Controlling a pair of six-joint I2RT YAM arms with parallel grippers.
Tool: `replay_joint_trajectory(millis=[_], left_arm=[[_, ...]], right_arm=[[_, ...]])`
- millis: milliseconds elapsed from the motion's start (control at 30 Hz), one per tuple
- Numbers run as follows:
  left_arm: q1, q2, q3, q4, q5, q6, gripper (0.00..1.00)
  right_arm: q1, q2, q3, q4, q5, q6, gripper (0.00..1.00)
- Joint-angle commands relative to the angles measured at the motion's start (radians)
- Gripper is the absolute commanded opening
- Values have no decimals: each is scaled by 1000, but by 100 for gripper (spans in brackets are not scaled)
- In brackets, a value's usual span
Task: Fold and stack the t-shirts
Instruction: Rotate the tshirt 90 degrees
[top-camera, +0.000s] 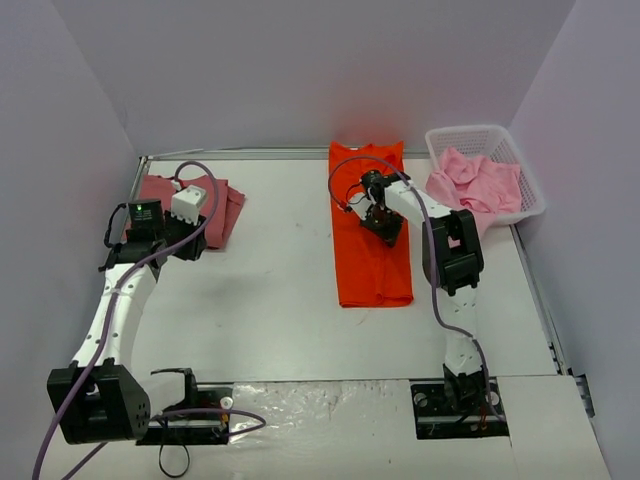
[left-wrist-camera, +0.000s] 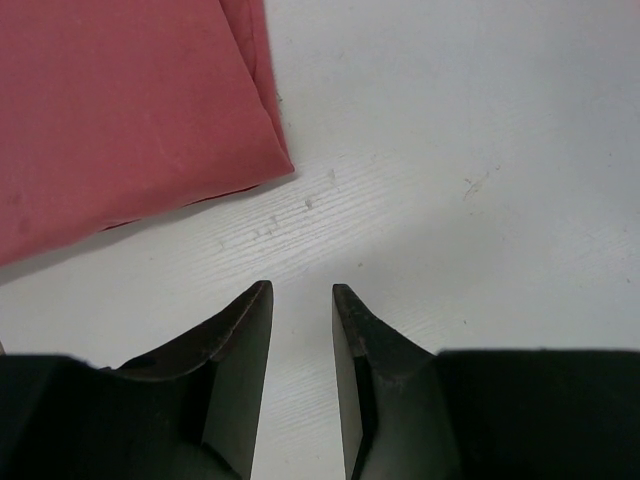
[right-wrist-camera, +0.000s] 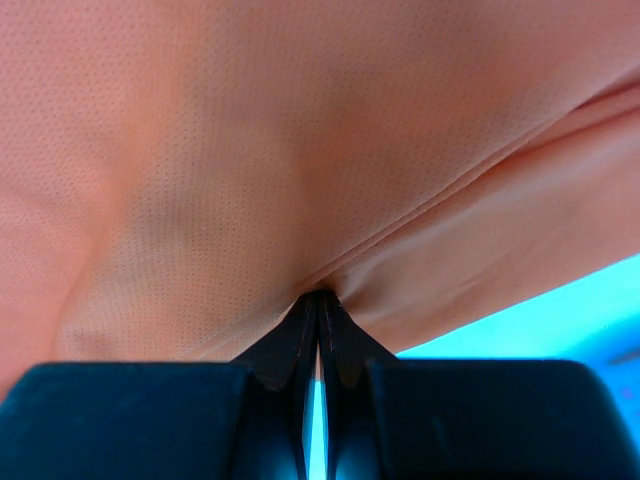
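Note:
The bright orange-red t-shirt (top-camera: 372, 240) lies as a long narrow strip at the table's middle right. My right gripper (top-camera: 383, 226) is down on its middle and shut on a pinch of its cloth; the right wrist view shows the orange-red t-shirt (right-wrist-camera: 300, 150) gathered at the closed fingertips (right-wrist-camera: 318, 298). The dusty rose-red t-shirt (top-camera: 225, 205) lies folded at the back left, also in the left wrist view (left-wrist-camera: 120, 110). My left gripper (left-wrist-camera: 300, 292) is open and empty over bare table beside that shirt's corner. Light pink t-shirts (top-camera: 478, 183) fill the basket.
The white lattice basket (top-camera: 465, 135) stands at the back right corner. Grey walls close the table on the left, back and right. Cables run along both arms.

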Motion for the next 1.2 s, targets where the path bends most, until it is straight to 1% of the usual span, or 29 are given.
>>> replay_joint_trajectory(millis=[0,233,400,433,500,600,633,667,700,767,800,833,900,1033,1067,1100,1133,1167], left_arm=[[-9,4,19,0,25,-1,30],[-46,38,22,0,2,10,30],[-62,53,23,0,-17,19,30],[-93,55,26,-2,-21,22,30],[-109,57,37,-17,-27,29,30],[-149,44,48,-20,-64,40,30],[-169,40,51,-20,-93,42,31],[-177,29,56,-19,-99,43,32],[-181,26,63,-20,-104,43,33],[-187,15,75,-28,-107,42,34],[-189,14,88,-34,-104,43,34],[-193,11,94,-48,-96,46,35],[-203,7,117,-72,-89,59,36],[-252,7,164,-106,-89,95,37],[-291,10,174,-109,-104,117,37],[-322,14,187,-124,-122,131,36],[-357,36,222,-138,-148,150,35],[-443,49,241,-157,-217,172,34]], right_arm=[[-4,123,22,79,33,-18,0],[10,161,110,75,17,-13,0],[27,163,99,76,24,-10,0],[25,151,90,75,31,-8,0],[22,119,44,76,25,-10,0],[19,10,-26,68,-36,1,0],[19,-53,-40,56,-59,-1,2],[19,-84,-52,29,-103,-2,14],[19,-139,-71,12,-120,-4,16],[17,-185,-85,-17,-134,2,22],[17,-231,-105,-30,-137,2,23],[17,-251,-115,-43,-136,1,27],[16,-323,-155,-48,-121,2,29],[4,-440,-213,-38,-79,5,38],[2,-502,-227,-24,-47,27,40],[2,-541,-244,-1,-21,48,46],[8,-581,-285,46,-1,65,57],[10,-680,-313,85,45,108,65]])
